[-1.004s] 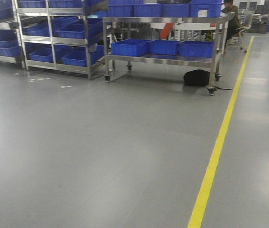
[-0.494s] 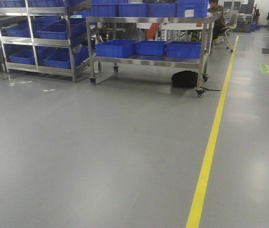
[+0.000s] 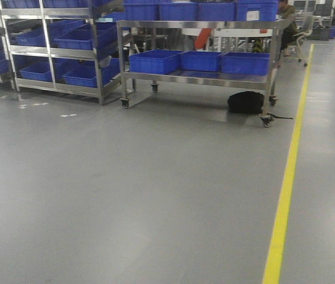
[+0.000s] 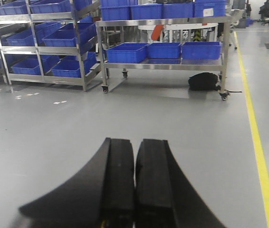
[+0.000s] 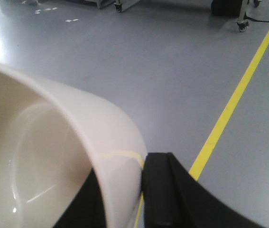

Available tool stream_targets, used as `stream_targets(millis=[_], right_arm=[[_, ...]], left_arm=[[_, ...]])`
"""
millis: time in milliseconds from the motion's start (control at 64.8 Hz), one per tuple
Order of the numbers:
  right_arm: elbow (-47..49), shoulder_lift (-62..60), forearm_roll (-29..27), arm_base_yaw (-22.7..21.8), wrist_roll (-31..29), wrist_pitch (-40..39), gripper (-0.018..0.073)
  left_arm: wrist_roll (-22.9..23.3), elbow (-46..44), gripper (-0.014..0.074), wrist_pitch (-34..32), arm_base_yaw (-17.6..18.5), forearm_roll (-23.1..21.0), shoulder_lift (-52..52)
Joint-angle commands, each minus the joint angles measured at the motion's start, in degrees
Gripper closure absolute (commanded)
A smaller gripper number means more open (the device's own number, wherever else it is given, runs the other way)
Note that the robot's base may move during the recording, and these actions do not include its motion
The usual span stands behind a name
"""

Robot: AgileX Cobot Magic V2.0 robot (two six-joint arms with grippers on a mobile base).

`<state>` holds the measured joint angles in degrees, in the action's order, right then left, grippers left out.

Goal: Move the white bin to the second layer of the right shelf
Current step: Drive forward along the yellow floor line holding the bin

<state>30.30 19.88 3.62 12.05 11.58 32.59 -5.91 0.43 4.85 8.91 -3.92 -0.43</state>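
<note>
The white bin (image 5: 53, 142), glossy and cream-white, fills the left of the right wrist view and hangs above the grey floor. My right gripper (image 5: 125, 175) is shut on the bin's wall: one black finger (image 5: 160, 190) presses the outside, and the other shows dark inside the wall. My left gripper (image 4: 135, 142) is shut with its two black pads together and nothing between them, pointing over the floor toward the racks. I cannot pick out the right shelf second layer; no roller rails show. Neither gripper appears in the front view.
A wheeled steel cart (image 3: 197, 77) with blue crates (image 3: 155, 61) stands ahead, a black bag (image 3: 245, 102) under its right end. Steel racks (image 3: 55, 89) with more blue crates stand at the left. A yellow floor line (image 3: 282, 201) runs along the right. A seated person (image 3: 286, 18) is far back.
The front view swung: cart and racks slid left, then back right, and the yellow line now sits farther right. No arm shows in those frames.
</note>
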Motion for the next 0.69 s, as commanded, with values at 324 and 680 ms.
stream_targets(millis=[324, 680], right_arm=[[1.8, 0.8, 0.3, -0.2, 0.0, -5.8, 0.0508], [1.8, 0.8, 0.3, -0.2, 0.0, -5.8, 0.0508]], left_arm=[[0.2, 2.1, 0.0512, -4.9, 0.2, -0.3, -0.8], [0.2, 2.1, 0.0512, -4.9, 0.2, -0.3, -0.8]])
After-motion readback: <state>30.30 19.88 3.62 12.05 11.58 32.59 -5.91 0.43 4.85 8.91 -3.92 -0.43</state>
